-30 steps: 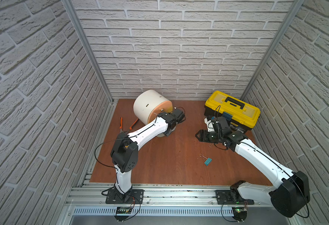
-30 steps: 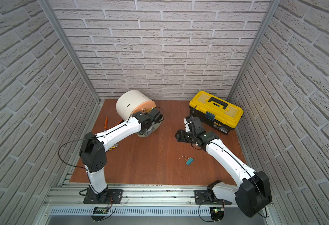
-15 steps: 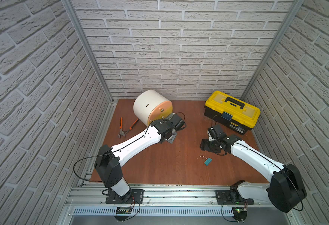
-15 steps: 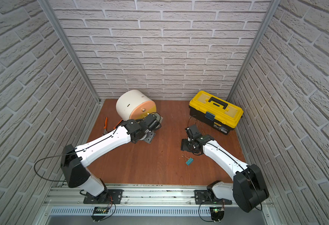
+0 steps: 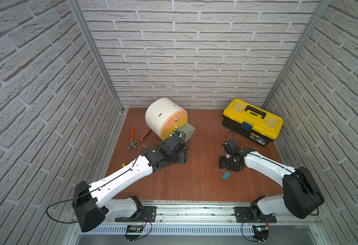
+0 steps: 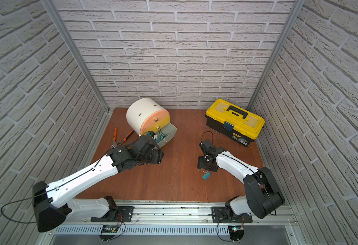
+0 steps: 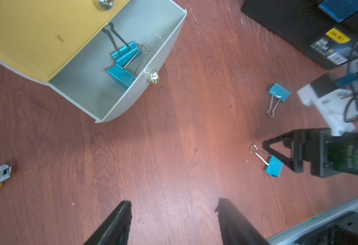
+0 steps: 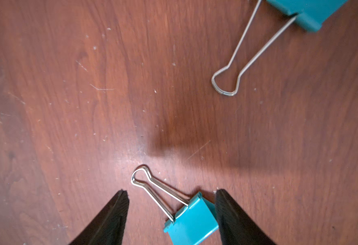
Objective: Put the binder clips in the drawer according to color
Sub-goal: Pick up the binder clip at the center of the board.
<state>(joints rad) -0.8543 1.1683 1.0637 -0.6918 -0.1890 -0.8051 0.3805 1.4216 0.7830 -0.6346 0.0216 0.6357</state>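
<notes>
Spread right claw [image 8: 171, 192] straddling teal folded-metal binder clip [image 8: 191, 220] right of brown wooden table [image 8: 67, 106] centre, another teal clip [image 8: 305, 12] nearby, released left claw [image 7: 173, 201] empty, two teal clips [image 7: 124, 55] inside open grey-green drawer [image 7: 84, 84] near table's back edge.

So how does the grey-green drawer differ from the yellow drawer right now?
The grey-green drawer is pulled out; the yellow drawer is shut. The grey-green drawer's inside shows, with two teal binder clips lying in it; the yellow drawer shows only its front, so its contents are hidden. Both sit in one white cabinet, and each has a small brass knob.
</notes>
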